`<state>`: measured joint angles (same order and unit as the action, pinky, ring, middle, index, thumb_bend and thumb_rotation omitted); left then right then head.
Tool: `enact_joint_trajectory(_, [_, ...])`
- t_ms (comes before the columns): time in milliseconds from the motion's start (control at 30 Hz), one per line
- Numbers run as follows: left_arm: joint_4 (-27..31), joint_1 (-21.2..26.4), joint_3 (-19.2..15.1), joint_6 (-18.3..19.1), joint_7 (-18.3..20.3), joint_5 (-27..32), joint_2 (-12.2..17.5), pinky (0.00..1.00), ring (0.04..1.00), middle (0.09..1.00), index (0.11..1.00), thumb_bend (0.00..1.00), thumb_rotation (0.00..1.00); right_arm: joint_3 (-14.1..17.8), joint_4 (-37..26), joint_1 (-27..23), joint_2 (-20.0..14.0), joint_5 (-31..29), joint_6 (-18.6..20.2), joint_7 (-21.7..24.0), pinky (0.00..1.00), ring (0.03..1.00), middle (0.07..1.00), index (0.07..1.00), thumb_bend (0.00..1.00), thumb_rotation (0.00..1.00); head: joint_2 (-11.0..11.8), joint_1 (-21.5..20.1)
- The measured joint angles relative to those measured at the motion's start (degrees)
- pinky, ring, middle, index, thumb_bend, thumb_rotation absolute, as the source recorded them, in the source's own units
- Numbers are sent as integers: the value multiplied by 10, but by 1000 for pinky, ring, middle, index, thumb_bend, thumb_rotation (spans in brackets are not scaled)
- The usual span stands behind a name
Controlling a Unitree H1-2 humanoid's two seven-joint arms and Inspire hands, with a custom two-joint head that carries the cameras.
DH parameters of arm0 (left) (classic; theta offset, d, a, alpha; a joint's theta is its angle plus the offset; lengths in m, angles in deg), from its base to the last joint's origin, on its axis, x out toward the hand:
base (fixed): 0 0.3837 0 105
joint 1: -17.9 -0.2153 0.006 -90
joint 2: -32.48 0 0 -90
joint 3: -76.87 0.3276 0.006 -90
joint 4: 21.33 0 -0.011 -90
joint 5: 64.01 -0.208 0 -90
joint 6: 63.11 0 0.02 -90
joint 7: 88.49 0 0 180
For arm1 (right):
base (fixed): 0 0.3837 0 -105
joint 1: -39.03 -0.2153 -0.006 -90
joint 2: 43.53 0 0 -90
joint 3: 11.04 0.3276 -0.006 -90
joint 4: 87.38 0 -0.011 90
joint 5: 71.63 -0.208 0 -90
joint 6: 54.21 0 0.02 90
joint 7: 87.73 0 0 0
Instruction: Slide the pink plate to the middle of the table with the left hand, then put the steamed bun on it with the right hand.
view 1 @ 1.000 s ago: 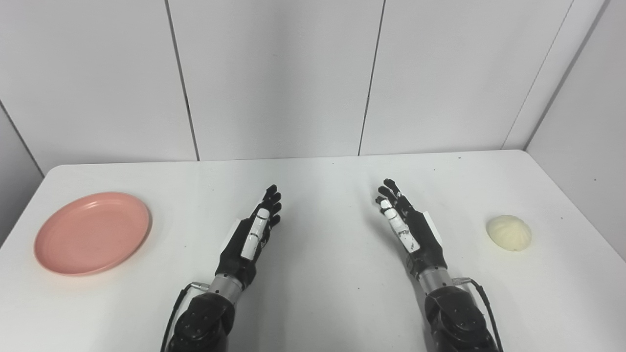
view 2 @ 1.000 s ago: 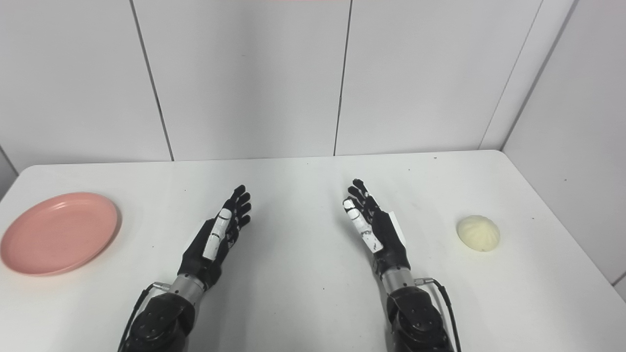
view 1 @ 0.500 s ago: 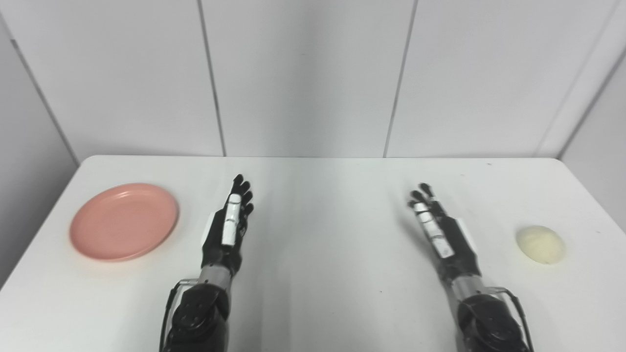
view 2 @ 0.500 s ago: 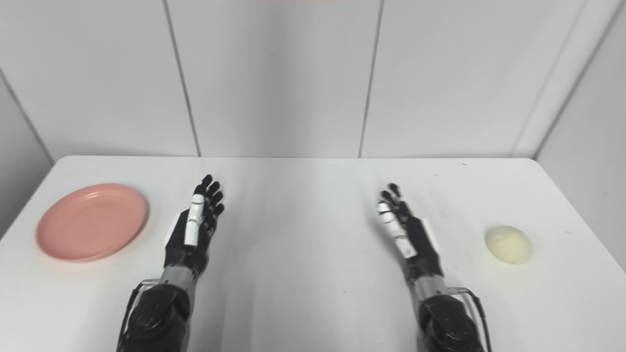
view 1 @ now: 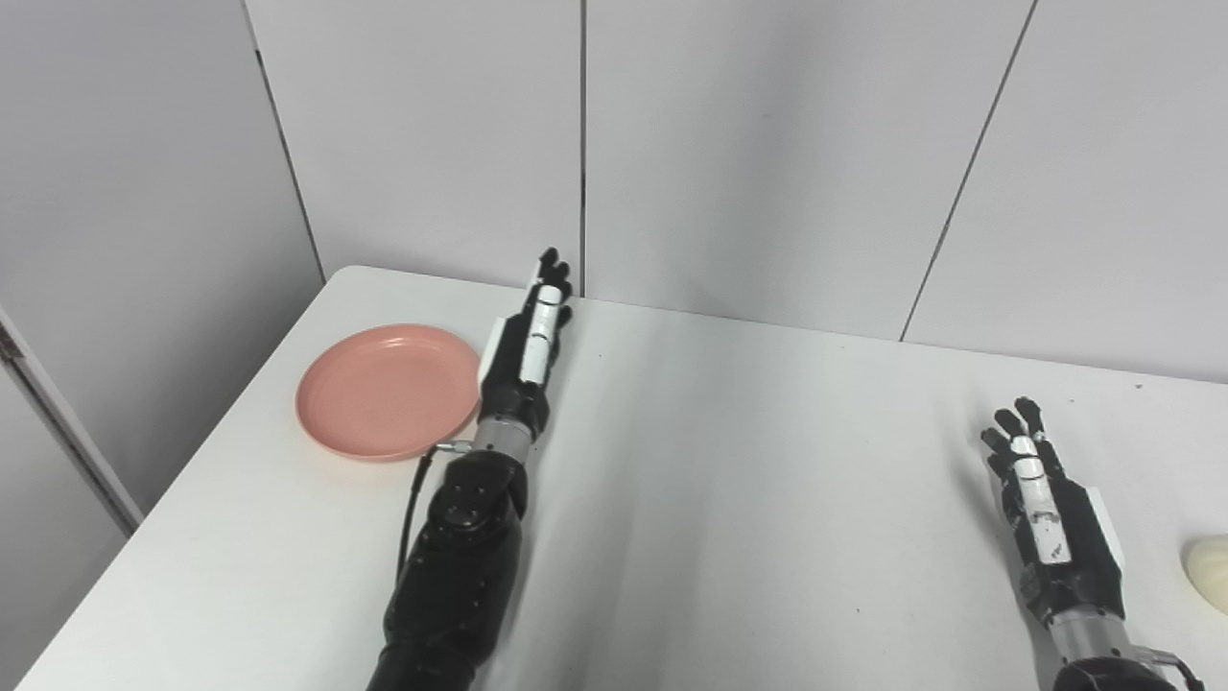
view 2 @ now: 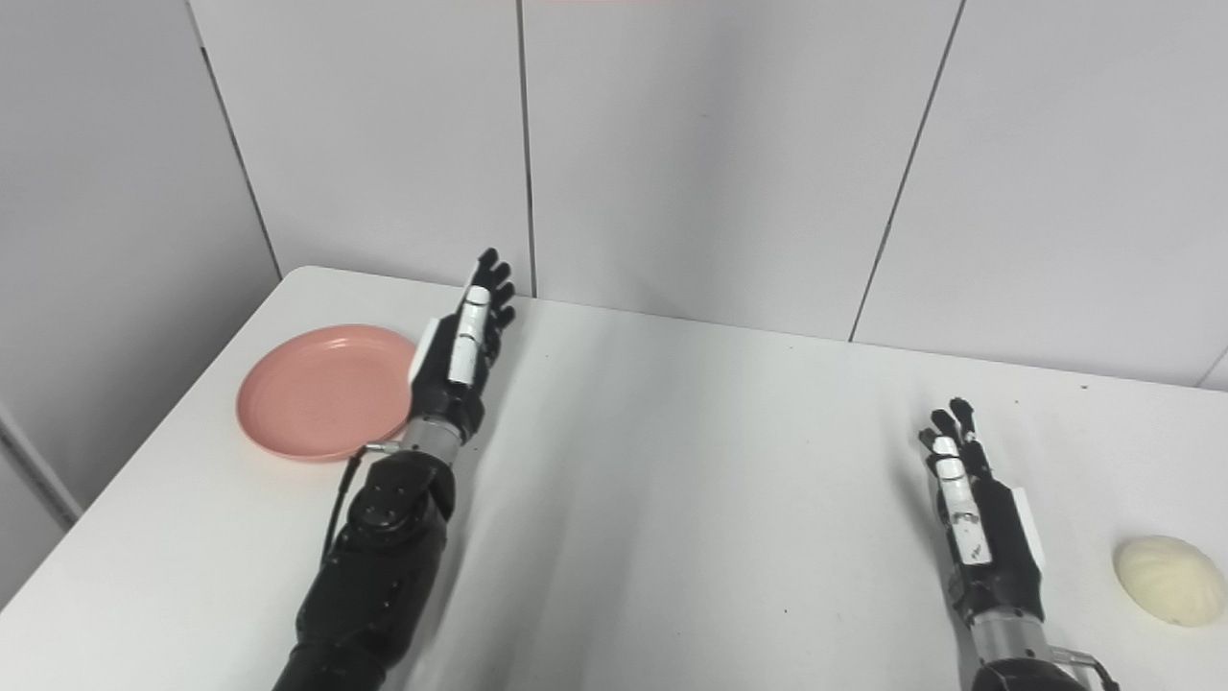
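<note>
The pink plate (view 1: 389,391) lies flat near the table's left edge. My left hand (view 1: 526,350) is open, fingers straight and pointing at the far wall, right beside the plate's right rim; I cannot tell whether it touches the rim. The pale steamed bun (view 2: 1168,580) sits at the right side, cut by the frame edge in the left eye view (view 1: 1211,573). My right hand (view 2: 979,523) is open and empty, on edge, well left of the bun.
The white table (view 1: 748,461) ends at a rounded far-left corner and a left edge close beside the plate. Grey wall panels (view 1: 767,154) stand just behind the table's far edge, close to my left fingertips.
The camera has swung left, shifting the whole scene right. My left arm has reached forward and left, from the table's middle to beside the plate. The right hand has stayed open.
</note>
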<state>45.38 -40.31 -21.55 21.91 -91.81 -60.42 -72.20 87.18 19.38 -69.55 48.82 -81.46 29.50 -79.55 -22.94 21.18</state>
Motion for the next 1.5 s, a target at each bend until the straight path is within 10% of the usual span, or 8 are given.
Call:
enact_joint_trajectory(467, [3,23,-25,20,-51,-34,84,989,951,931,930,703,1000,9,21,-9,-10,-27,-5,12,1000,940,950,973,599,816,20,50])
enact_joint_trajectory(767, [33,20,-53,75,-38,0,125,954,926,917,918,680,1000,12,22,-9,-11,-33,-15,22,998,920,941,971,584,828,22,69])
enact_joint_trajectory(1500, [-53,-17,-113,65,-10,50,218,923,893,864,853,746,1000,14,25,-9,-15,-34,-15,23,958,911,934,957,559,814,25,86])
